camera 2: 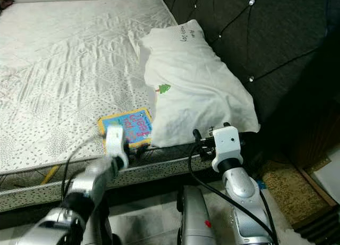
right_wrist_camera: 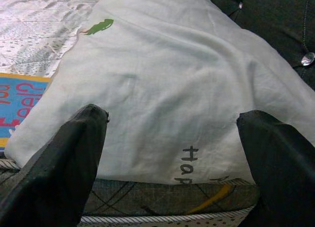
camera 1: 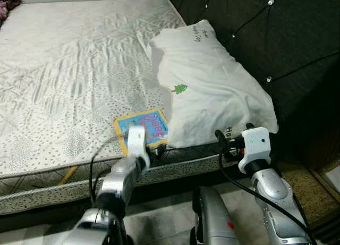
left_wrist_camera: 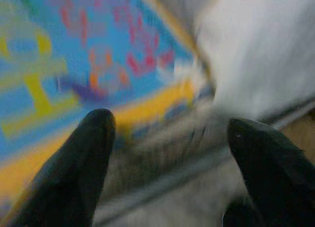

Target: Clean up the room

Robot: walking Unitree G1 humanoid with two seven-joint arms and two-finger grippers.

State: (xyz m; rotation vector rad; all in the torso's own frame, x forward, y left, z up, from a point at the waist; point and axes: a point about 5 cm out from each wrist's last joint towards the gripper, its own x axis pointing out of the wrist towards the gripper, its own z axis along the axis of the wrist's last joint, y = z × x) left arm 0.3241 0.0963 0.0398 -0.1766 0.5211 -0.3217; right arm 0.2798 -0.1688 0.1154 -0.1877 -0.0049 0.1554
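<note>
While the humanoid leans over the near edge of a bare quilted mattress (camera 1: 69, 75), both silver arms reach toward the bed's corner by the dark tufted headboard (camera 1: 255, 27). A white pillow (camera 1: 210, 85), printed with a small green tree and some black lettering, lies against that headboard at the mattress's right end. Just beside the pillow's lower left corner, touching or slightly tucked under it, sits a flat blue book (camera 1: 146, 127) with a yellow border and red lettering, close to the mattress edge. The left pincer (left_wrist_camera: 167, 153) hovers at the book's near edge, its two black fingers spread apart with nothing between them; its wrist view is blurred. The right pincer (right_wrist_camera: 172, 153) is held at the mattress edge facing the pillow's near end, fingers likewise spread wide and empty, the pillow's hem lying just ahead of the fingertips. Pale tiled floor (camera 1: 159, 218) shows below the bed frame.
</note>
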